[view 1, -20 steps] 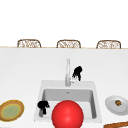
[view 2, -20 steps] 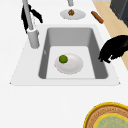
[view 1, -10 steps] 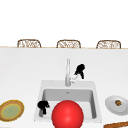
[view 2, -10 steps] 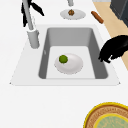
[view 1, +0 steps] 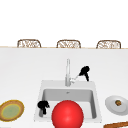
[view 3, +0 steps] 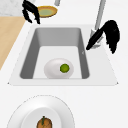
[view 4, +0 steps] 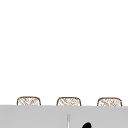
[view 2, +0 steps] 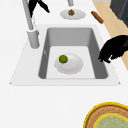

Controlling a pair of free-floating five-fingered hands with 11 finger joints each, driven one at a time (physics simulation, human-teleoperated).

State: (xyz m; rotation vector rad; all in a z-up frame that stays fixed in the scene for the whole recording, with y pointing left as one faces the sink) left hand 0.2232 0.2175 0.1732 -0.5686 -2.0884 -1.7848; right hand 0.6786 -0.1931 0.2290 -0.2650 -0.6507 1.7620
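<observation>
Front view: right hand [view 1: 84, 71] sits at the faucet lever [view 1: 74, 79], fingers spread apart just off its end, gripping nothing. Left hand [view 1: 43, 106] hangs curled and empty over the sink [view 1: 95, 105] rim's near-left.

Three wicker chair backs [view 1: 28, 43] stand in a row behind the counter. On the counter's left lies a yellow-rimmed woven plate [view 1: 11, 110]; on its right, a white plate [view 1: 116, 105] carrying a small brown food item [view 1: 118, 102] — just beside it a brown stick-like thing [view 2: 97, 17]. A red ball [view 1: 67, 114] sits before the sink.
</observation>
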